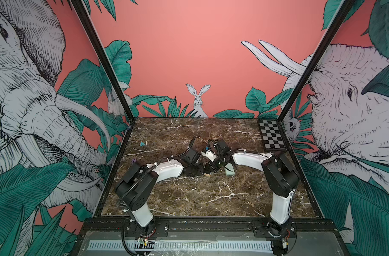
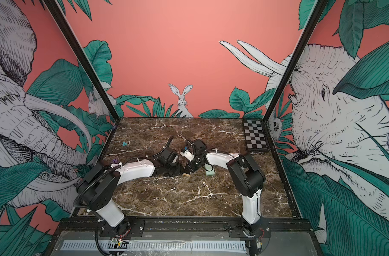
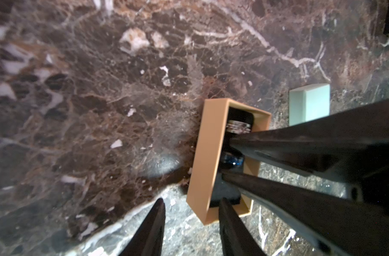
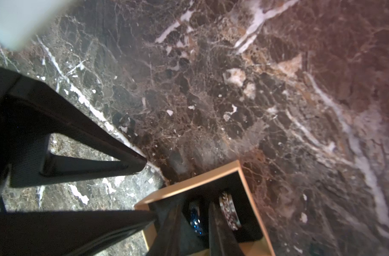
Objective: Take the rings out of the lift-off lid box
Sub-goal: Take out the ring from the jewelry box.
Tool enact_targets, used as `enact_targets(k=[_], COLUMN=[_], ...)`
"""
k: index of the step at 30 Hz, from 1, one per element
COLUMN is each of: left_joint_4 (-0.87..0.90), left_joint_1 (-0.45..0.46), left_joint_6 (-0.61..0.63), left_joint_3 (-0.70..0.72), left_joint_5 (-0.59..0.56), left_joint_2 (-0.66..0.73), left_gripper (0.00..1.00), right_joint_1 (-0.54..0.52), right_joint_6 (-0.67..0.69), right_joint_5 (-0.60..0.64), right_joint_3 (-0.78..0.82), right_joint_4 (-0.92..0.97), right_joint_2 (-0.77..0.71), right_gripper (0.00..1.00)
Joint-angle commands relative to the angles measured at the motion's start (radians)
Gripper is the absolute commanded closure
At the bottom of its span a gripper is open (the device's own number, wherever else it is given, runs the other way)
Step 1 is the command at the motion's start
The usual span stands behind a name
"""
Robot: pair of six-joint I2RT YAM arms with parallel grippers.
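Observation:
The lift-off lid box [image 3: 209,155] is open, its tan base [image 1: 208,174] on the marble between both arms. Its mint-green lid [image 3: 315,104] lies apart beside it [image 1: 230,171]. Two rings stand in the black foam: a blue sparkly ring [image 4: 195,219] and a silver speckled ring [image 4: 230,210]. My right gripper [image 4: 194,206] reaches into the box, narrowly open, one finger on each side of the blue ring [image 3: 232,160], which still sits in the foam. My left gripper [image 3: 191,200] is open and straddles the box's long side wall, one finger inside, one outside.
A black-and-white checkerboard [image 1: 272,136] lies at the back right corner. A small teal lump [image 1: 142,144] and a small purple lump [image 1: 134,160] sit on the left of the marble table [image 1: 189,199]. Walls enclose three sides.

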State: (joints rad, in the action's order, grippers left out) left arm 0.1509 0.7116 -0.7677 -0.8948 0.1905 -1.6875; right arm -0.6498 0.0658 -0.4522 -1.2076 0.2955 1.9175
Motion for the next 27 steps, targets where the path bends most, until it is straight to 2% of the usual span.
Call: enact_targets(k=[1, 13, 18, 27], left_joint_4=[0.004, 0.009, 0.016, 0.040], left_joint_1=[-0.004, -0.004, -0.004, -0.004], left_joint_6=[-0.004, 0.010, 0.014, 0.011], left_joint_3=[-0.007, -0.031, -0.045, -0.041], left_joint_5=[-0.004, -0.009, -0.011, -0.035], left_joint_2=[-0.018, -0.057, -0.074, -0.076], left_gripper=[0.58, 0.60, 0.64, 0.75], right_joint_1=[-0.010, -0.020, -0.020, -0.020], right_joint_6=[0.023, 0.026, 0.025, 0.019], right_joint_5=[0.025, 0.036, 0.029, -0.004], right_joint_3=[0.001, 0.006, 0.006, 0.010], right_joint_4=[0.011, 0.018, 0.023, 0.012], right_joint_2=[0.023, 0.022, 0.022, 0.005], right_gripper=[0.78, 0.84, 0.91, 0.97])
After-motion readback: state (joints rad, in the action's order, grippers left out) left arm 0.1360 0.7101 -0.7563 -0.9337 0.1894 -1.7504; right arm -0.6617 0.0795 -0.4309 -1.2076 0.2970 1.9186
